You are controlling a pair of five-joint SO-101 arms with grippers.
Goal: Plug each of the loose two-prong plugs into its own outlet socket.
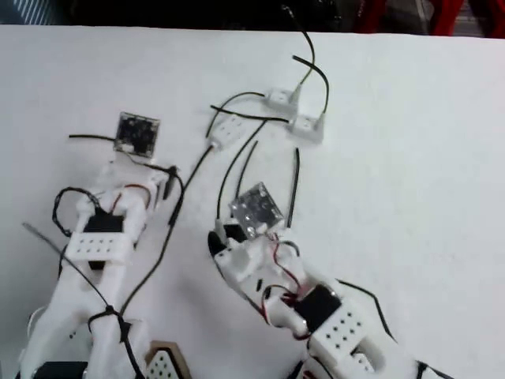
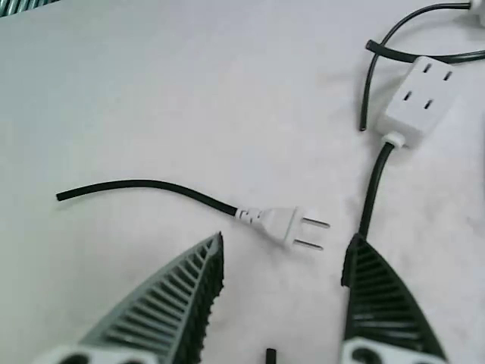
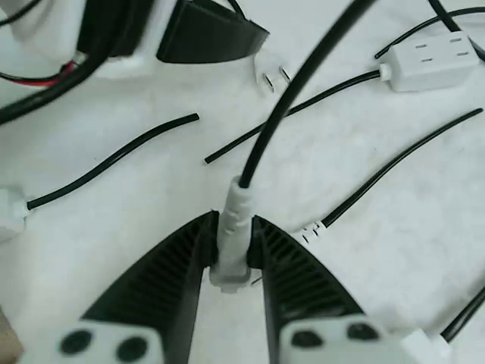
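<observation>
Spanning the high view, the white table (image 1: 426, 237) bears both arms: the left arm (image 1: 99, 237) at 8 o'clock and the right arm (image 1: 323, 312) at 5 o'clock. White outlet sockets (image 1: 282, 99) cluster toward 12 o'clock of the table's middle, with black cables (image 1: 177, 205) trailing among them. The nearest socket (image 1: 229, 130) lies at 3 o'clock from the left arm's wrist and at 12 o'clock from the right arm's. The left gripper (image 2: 286, 244) is spread wide over the table, and a loose two-prong plug (image 2: 280, 221) lies flat between its fingertips, prongs on the side toward that socket and well apart from it. The right gripper (image 3: 233, 220) is pinching a second white plug (image 3: 229, 262) between its fingers, the black cord rising out of the grip.
</observation>
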